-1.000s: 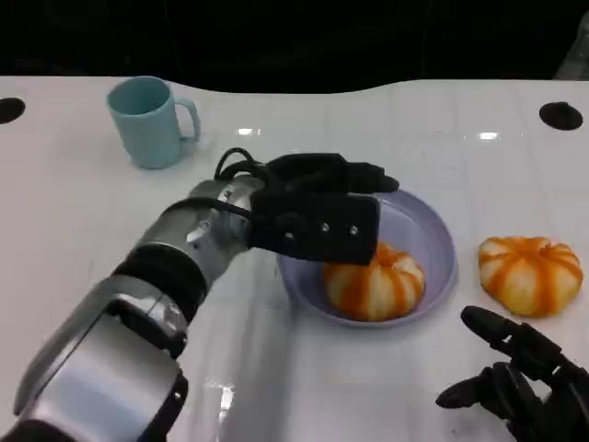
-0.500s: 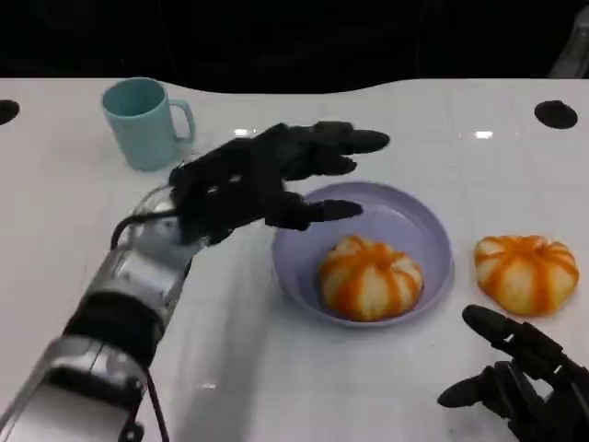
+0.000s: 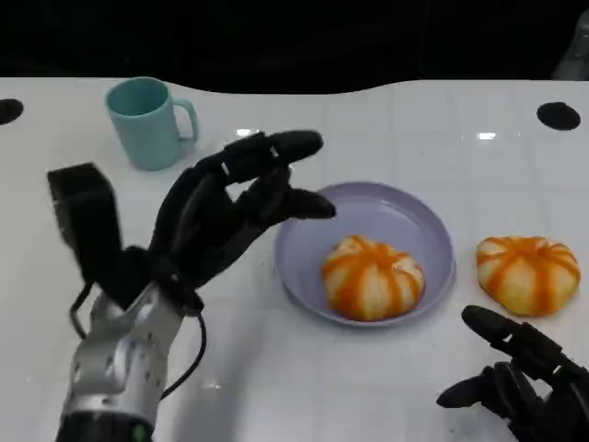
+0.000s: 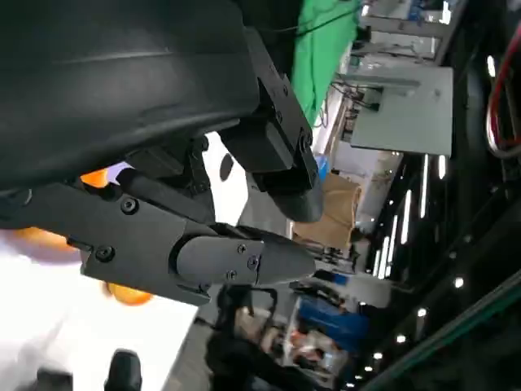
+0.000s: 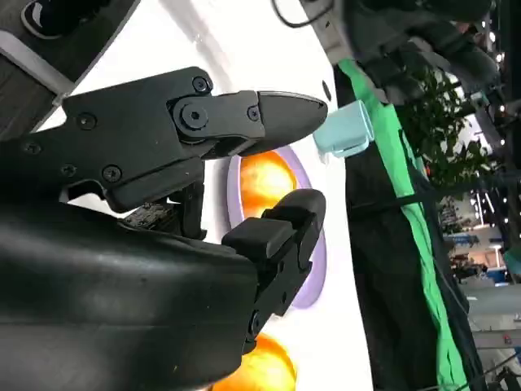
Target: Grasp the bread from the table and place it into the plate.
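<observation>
An orange-and-white striped bread (image 3: 372, 278) lies inside the lilac plate (image 3: 419, 218) at the table's middle. A second bread (image 3: 528, 273) of the same look sits on the white table to the plate's right. My left hand (image 3: 225, 216) is raised left of the plate, its fingers partly closed and holding nothing. My right hand (image 3: 520, 382) rests low at the front right, fingers apart, in front of the second bread. The right wrist view shows the plate (image 5: 313, 277) with its bread (image 5: 264, 181) beyond my fingers (image 5: 244, 114), and the other bread (image 5: 256, 366) close by.
A teal mug (image 3: 147, 121) stands at the back left of the table. Two dark round holes (image 3: 560, 115) mark the far corners of the table. The table's far edge borders a dark background.
My left hand has let go of the bread in the plate and drawn back to the left, lifting with its fingers closing. The right hand has stayed put.
</observation>
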